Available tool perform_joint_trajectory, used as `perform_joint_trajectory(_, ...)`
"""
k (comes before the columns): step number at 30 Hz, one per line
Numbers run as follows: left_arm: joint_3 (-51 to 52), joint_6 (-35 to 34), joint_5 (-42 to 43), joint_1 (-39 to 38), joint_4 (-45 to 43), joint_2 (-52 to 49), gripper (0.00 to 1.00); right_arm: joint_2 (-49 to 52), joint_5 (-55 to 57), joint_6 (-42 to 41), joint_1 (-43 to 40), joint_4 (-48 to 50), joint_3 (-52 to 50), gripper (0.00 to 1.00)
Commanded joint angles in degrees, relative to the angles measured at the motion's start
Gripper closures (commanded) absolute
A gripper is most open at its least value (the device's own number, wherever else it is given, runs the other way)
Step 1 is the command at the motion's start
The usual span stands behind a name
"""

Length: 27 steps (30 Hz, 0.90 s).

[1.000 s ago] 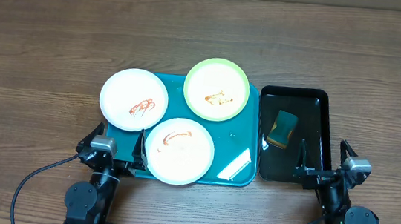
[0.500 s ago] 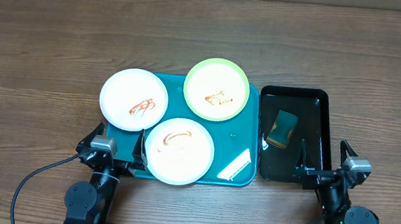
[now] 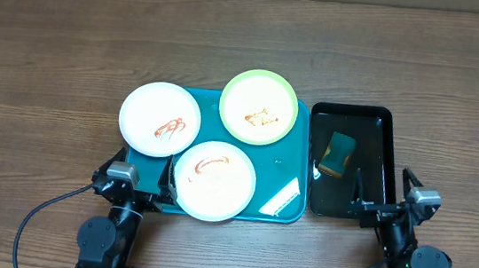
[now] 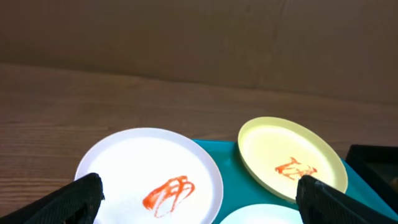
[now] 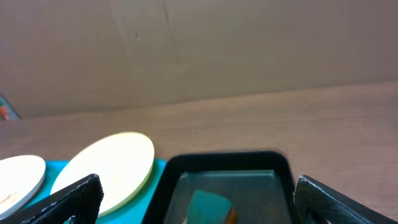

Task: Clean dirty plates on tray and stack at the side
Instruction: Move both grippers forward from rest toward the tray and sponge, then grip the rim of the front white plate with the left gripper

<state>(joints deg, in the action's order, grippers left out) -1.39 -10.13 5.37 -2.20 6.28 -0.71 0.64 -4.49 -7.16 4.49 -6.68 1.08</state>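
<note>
Three smeared plates lie on the teal tray (image 3: 286,169): a white plate (image 3: 160,118) at the left, a light green plate (image 3: 258,107) at the back, and a second white plate (image 3: 213,180) at the front. My left gripper (image 3: 142,174) stands open at the tray's near left corner, holding nothing. The left wrist view looks between its fingers (image 4: 84,194) at the left white plate (image 4: 149,171) and the green plate (image 4: 292,155). My right gripper (image 3: 384,190) stands open and empty over the near end of the black tray (image 3: 353,110).
A teal and orange sponge (image 3: 339,154) lies in shallow water in the black tray (image 5: 224,158), right of the teal tray. The right wrist view also catches the sponge (image 5: 208,205) and the green plate (image 5: 106,168). Bare wooden table lies all round.
The right gripper has shifted very slightly to the left. The plates, sponge and left arm stay as they were.
</note>
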Motion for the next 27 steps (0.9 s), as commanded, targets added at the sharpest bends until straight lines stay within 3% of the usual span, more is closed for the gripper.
perform_joint_trajectory(1, -5.7, -1.6, 0.8, 0.3, 7.2, 0.0, 0.00, -0.5, -1.3, -8.6, -0.3, -5.7, 3.3, 0.00)
perform_joint_trajectory(7, -17.5, -1.6, -0.4, 0.3, 19.2, -6.6, 0.00, 1.4, -1.9, -11.1, -0.3, -16.6, 10.7, 0.00)
perform_joint_trajectory(13, -29.7, -1.4, 1.4, 0.3, 29.6, -19.3, 0.00, 9.3, -2.4, -11.1, -0.3, -26.1, 21.5, 0.00)
perform_joint_trajectory(22, -46.9, 1.1, 7.5, 0.3, 49.2, -42.8, 0.00, 34.7, -3.6, -10.8, -0.3, -41.4, 41.8, 0.00)
perform_joint_trajectory(27, -49.8, 0.7, 10.9, 0.3, 54.1, -51.7, 0.00, 47.4, -4.2, -4.7, -0.3, -48.6, 51.2, 0.00)
